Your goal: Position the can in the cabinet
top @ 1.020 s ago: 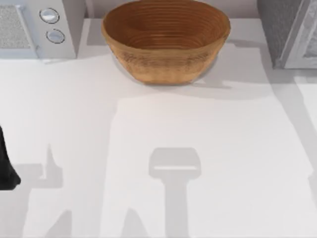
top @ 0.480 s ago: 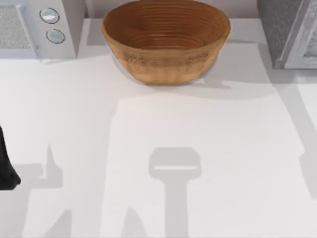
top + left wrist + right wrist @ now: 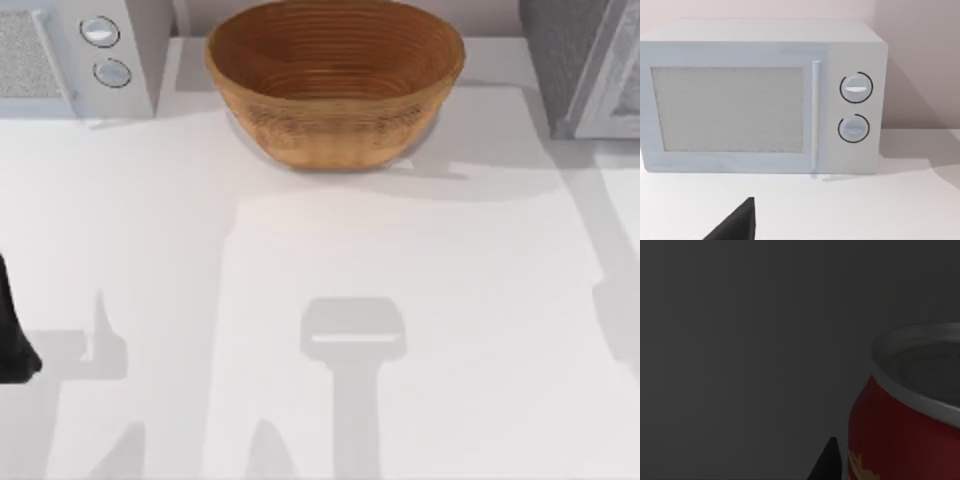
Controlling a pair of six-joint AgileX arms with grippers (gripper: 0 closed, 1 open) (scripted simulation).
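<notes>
The can (image 3: 905, 415) sits close up in the right wrist view. It has a red side with a scrap of yellow label low down and a silver-grey rim around a sunken top. Just beside it is one dark tip of the right gripper (image 3: 829, 465), with a thin gap between tip and tin. I cannot tell whether that gripper is open, closed or gripping the can. All around the can is plain dark grey, and I cannot tell what surface it is or what the can stands on.

The left arm (image 3: 12, 335) is parked at the left edge of the desk (image 3: 450, 300), in the near half, as a black shape cut off by the border. In the left wrist view one dark tip of the left gripper (image 3: 737, 225) pokes up over the white desk. I cannot tell whether it is open or closed.

The middle of the desk is white and crossed by soft grey shadows.

Along the far side stand three things:
- **Left:** a white microwave (image 3: 760, 95) with a speckled door panel, a slim upright handle and two round knobs (image 3: 856, 88), one above the other, on its right side.
- **Middle:** a wide woven brown bowl (image 3: 335, 85), upright.
- **Far right corner:** the grey speckled cabinet (image 3: 560, 60), cut off by the border, with a pale frame on the side facing the desk. It is well apart from the bowl.
</notes>
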